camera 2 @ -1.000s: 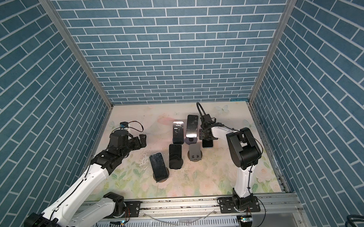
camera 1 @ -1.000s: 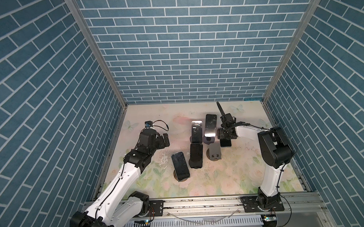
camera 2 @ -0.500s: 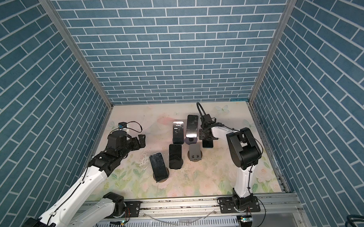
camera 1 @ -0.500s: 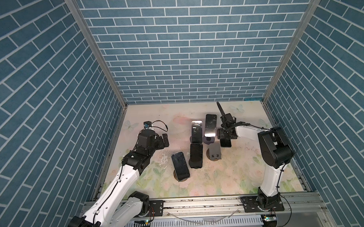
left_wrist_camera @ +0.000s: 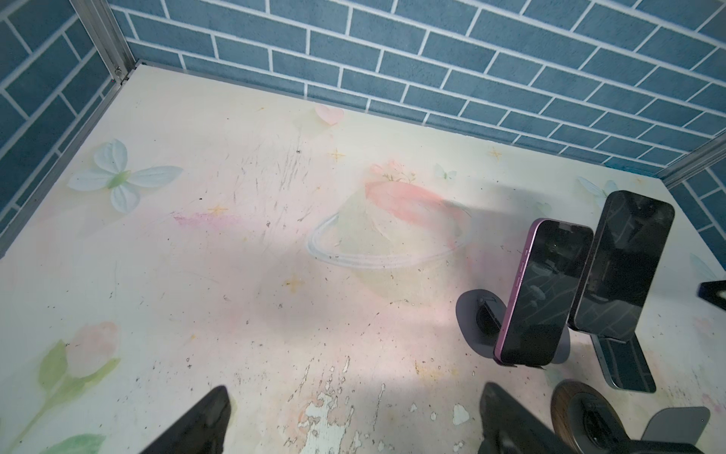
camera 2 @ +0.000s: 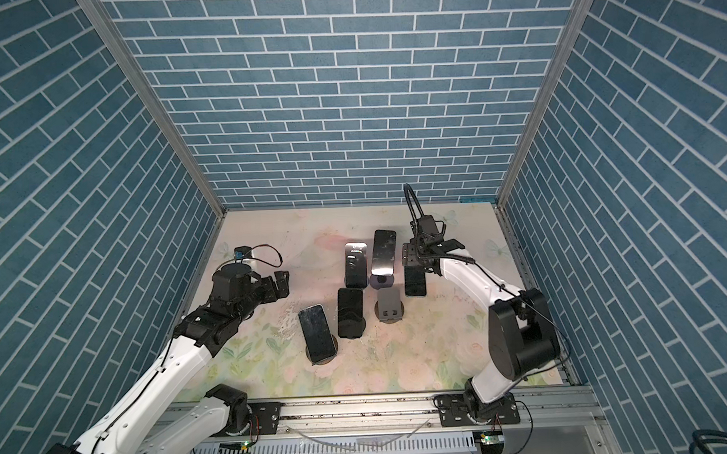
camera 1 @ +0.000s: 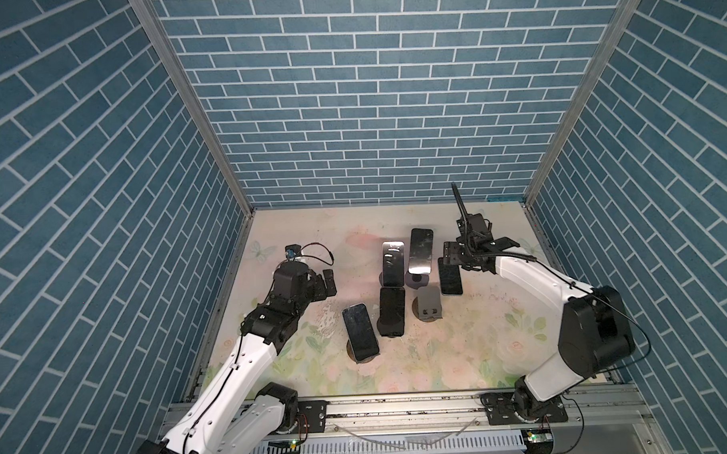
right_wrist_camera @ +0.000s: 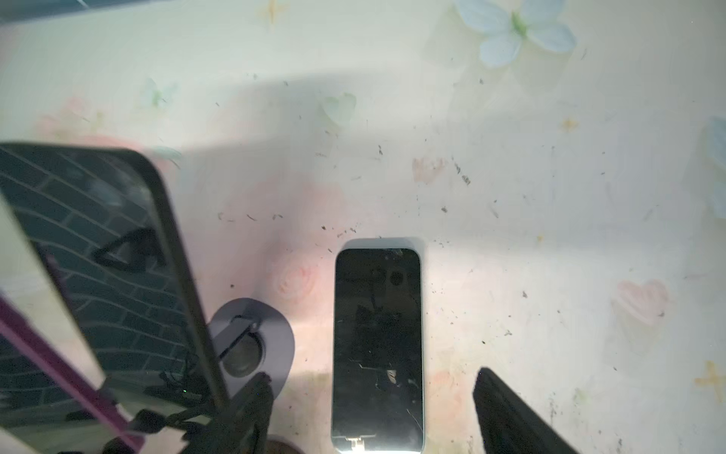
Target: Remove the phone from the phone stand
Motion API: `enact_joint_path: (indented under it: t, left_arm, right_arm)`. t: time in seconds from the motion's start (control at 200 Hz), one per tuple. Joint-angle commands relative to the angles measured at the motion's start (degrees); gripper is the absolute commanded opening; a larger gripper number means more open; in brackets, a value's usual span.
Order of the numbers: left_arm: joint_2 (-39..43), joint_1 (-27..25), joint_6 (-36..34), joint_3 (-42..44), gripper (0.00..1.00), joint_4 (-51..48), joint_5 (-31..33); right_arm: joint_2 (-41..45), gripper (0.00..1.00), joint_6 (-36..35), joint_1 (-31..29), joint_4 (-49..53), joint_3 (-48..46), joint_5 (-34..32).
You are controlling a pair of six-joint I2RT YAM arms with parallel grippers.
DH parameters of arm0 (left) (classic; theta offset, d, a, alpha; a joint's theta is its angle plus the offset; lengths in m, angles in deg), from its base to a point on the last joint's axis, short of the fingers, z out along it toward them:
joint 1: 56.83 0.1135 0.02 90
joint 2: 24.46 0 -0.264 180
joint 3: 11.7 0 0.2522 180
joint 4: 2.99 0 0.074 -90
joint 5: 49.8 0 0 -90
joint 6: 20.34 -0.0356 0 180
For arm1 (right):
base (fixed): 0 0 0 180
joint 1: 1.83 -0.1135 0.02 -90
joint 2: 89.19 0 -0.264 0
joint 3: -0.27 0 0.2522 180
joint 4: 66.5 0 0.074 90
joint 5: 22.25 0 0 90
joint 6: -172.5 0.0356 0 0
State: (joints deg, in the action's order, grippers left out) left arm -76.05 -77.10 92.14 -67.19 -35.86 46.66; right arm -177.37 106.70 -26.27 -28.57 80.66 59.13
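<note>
Right end effector (right_wrist_camera: 372,375) hangs with its jaws parted on either side of the black-screened, pale-rimmed phone (right_wrist_camera: 378,338) and grips nothing; you can see gaps between both fingers and the phone's edges. That phone lies flat on the pale floral-printed counter (camera 1: 461,349), just beside the grey metal phone stand on a round base (camera 1: 429,305), at about one o'clock from it. Your left end effector (camera 1: 329,282) is spread wide and holds nothing, well apart at nine o'clock.

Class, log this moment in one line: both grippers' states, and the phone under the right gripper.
left gripper: open, empty | right gripper: open over phone | phone: flat on table
</note>
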Motion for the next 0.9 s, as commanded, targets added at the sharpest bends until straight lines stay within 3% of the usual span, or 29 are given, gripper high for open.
enact_joint_path:
  t: [0.0,0.17,0.37,0.895]
  left_arm:
    - [0.6,-0.3,0.0,0.7,1.00,-0.9,0.0]
    - [1.5,-0.3,0.1,0.3,1.00,-2.0,-1.3]
    - [2.6,-0.3,-1.0,0.4,1.00,-2.8,-0.7]
    - [3.1,-0.3,-1.2,1.0,1.00,-3.0,-1.5]
  right_arm:
    - [4.6,0.83,3.4,-2.4,4.9,-3.3,-0.5]
    - [9.1,0.87,6.6,-10.0,7.0,-4.1,-2.0]
    - [6.3,0.91,10.3,-16.9,10.1,-2.9,-5.0]
    - [-1.4,0.91,14.6,-24.2,9.8,-3.5,-7.7]
